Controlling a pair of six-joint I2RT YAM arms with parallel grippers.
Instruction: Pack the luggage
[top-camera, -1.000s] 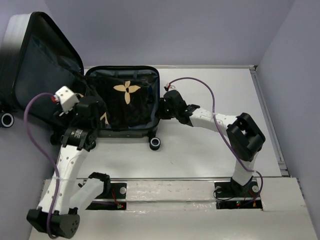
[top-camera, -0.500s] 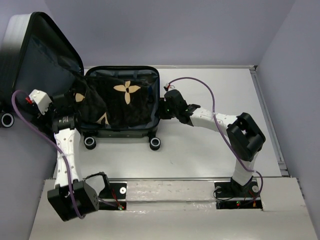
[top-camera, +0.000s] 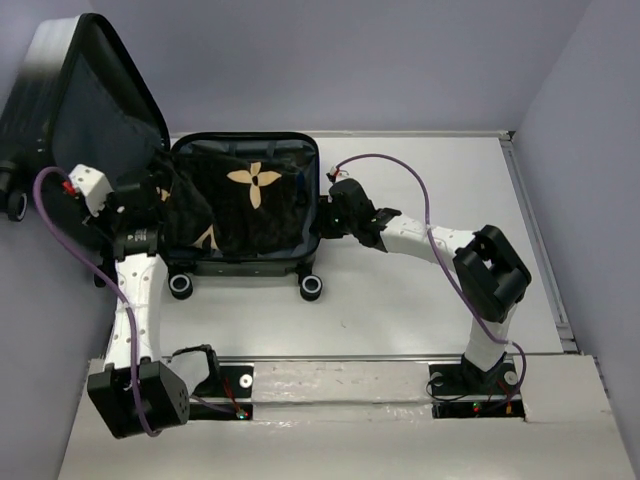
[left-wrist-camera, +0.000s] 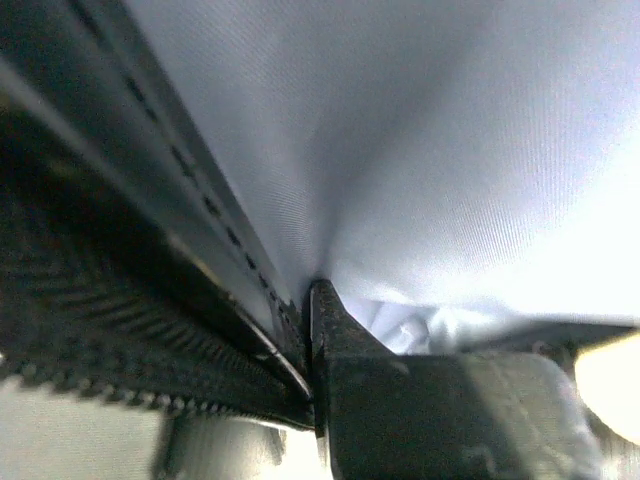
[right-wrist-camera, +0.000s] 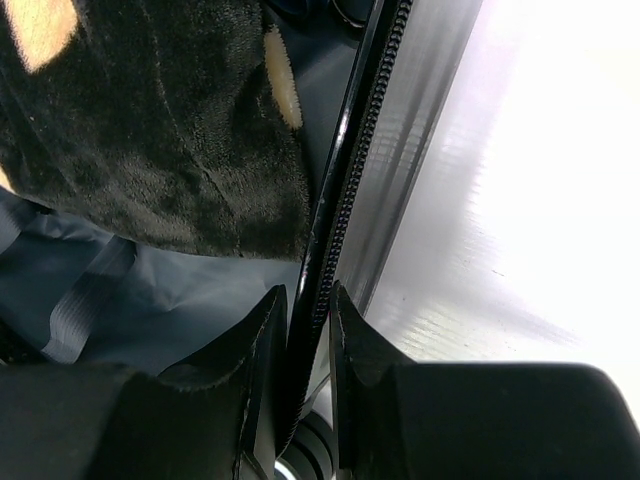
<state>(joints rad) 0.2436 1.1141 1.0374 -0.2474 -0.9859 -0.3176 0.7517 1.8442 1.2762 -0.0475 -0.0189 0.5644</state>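
"The luggage (top-camera: 250, 138) sits open toward the back left of the surface (top-camera: 420, 300). Its lid (top-camera: 95, 115) is tipped up and leans out to the left, and a blanket (top-camera: 250, 195) lies in the bottom half."

"And the arms?"

"The right end effector (top-camera: 328, 215) is clenched on the right-hand rim. Up close, its fingers (right-wrist-camera: 262, 335) sit one on each side of the zip edge. The left end effector (top-camera: 152, 198) is at the near edge of the lid. One finger (left-wrist-camera: 335, 340) lies hard against the lid's rim, but I can't tell whether it's pinching it or only touching."

"So what worries you?"

"If that lid comes down, I'd guess it lands on the right end effector, which is clamped just where the two halves meet. A fold of blanket also seems to ride up on the left by the hinge, and it could get trapped in the zip."

"Anything else?"

"The case has wheels (top-camera: 311, 286). If the right hold slips off that thin rim, a push on the lid could roll or skid the whole thing instead of closing it."
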